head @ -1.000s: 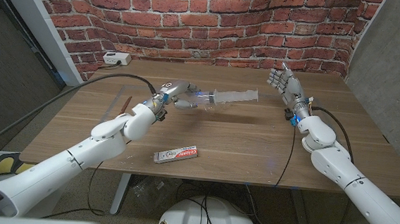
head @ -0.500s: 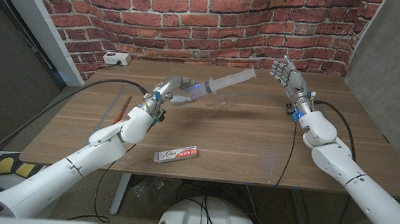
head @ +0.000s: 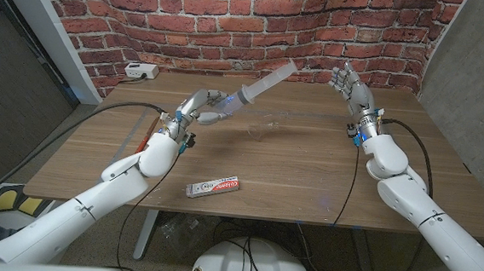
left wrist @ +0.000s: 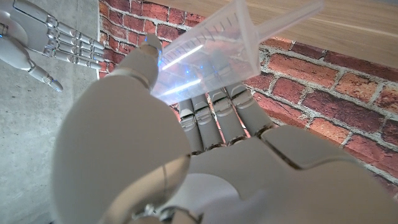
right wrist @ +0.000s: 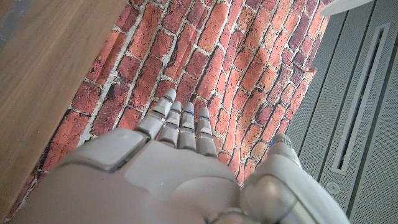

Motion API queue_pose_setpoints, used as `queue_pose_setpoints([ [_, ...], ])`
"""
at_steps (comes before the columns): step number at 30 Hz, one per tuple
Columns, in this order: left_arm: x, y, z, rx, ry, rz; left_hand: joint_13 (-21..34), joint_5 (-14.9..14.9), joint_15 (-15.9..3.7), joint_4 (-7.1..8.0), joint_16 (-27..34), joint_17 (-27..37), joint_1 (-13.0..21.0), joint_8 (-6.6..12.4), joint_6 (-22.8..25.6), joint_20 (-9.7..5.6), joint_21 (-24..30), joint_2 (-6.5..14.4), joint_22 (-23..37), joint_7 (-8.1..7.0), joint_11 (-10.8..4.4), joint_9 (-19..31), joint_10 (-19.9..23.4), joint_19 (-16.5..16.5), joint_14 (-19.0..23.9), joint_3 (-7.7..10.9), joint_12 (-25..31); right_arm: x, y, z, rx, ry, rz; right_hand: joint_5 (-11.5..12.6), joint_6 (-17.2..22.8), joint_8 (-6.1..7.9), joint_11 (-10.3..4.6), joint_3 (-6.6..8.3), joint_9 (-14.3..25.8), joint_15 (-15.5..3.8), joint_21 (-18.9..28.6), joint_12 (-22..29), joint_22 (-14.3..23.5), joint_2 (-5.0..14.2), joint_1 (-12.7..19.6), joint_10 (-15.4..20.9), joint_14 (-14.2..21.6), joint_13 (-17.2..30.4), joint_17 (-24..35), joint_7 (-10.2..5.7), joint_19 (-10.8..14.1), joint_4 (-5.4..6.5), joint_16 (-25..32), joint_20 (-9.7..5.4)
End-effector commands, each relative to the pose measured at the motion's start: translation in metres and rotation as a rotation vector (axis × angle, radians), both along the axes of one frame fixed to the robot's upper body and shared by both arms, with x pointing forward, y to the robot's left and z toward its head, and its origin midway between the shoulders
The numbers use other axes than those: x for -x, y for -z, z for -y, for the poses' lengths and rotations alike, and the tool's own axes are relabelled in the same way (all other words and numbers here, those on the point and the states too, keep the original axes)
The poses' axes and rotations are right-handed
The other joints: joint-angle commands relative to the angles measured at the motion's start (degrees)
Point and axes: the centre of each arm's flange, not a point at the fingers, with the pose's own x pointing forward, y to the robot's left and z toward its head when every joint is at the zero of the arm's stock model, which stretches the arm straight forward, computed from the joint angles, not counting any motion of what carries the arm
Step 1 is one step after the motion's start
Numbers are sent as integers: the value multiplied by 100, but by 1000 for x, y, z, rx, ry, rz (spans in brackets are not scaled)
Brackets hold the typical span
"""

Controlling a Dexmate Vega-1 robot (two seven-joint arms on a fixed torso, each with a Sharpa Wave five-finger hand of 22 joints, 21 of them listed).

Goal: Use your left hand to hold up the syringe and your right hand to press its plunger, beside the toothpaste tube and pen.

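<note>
From the head view, the left hand (head: 203,105) grips the syringe (head: 263,81) by its lower end and holds it in the air above the table (head: 308,170), tilted so that its far end points up toward the brick wall (head: 233,24). The right hand (head: 348,81) is raised with fingers spread, holding nothing, well apart from the syringe's upper end. The toothpaste tube (head: 212,188) lies near the table's front edge, and a reddish pen (head: 151,132) lies beside the left arm. A white power strip (head: 141,71) sits at the back left corner.

The left wrist view adds the grip up close: the left hand (left wrist: 186,130) has its fingers (left wrist: 214,118) curled under the clear, graduated syringe (left wrist: 211,59) barrel. The right hand (left wrist: 43,40) shows beyond, open.

The right wrist view shows the right hand (right wrist: 180,155) with fingers (right wrist: 180,124) straight, side by side, nothing in them, against brick.
</note>
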Motion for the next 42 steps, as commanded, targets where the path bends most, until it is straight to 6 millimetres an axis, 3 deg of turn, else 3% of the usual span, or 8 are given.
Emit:
queue_pose_setpoints([
  [1,-4,-1,-9,85,36,14,10,44,-801,221,4,11,290,17,1105,-12,19,472,17,-73,-445,33,518,16,506,293,-16,15,0,-9,-21,26,113,-1,12,-9,-53,-25,9,-25,5,4,13,16,-17,45,9,13,10,-48,10,-16,12,-21],
  [25,-27,-3,11,-26,50,-52,19,53,-787,220,-34,18,284,-46,1119,15,-14,477,21,-61,-394,38,495,-69,437,315,-73,49,-5,-23,55,209,349,46,190,45,-189,-6,8,-228,55,10,9,41,59,97,169,9,-5,-175,184,-65,48,-137],
  [36,-33,-6,15,8,57,-31,23,56,-775,223,-20,19,273,-68,1134,17,-9,474,23,-83,-423,41,538,-56,469,320,-72,50,-2,-27,96,233,405,97,461,94,-271,17,9,-333,141,152,-6,43,179,554,501,8,-15,-242,543,-132,104,-246],
  [42,-33,-9,16,4,58,-27,25,57,-776,226,-24,19,263,-79,1147,17,-10,472,24,-79,-422,42,547,-60,461,321,-77,55,-3,-30,145,263,426,113,597,117,-285,20,10,-398,147,211,-8,38,217,770,662,5,-18,-284,632,-147,125,-235],
])
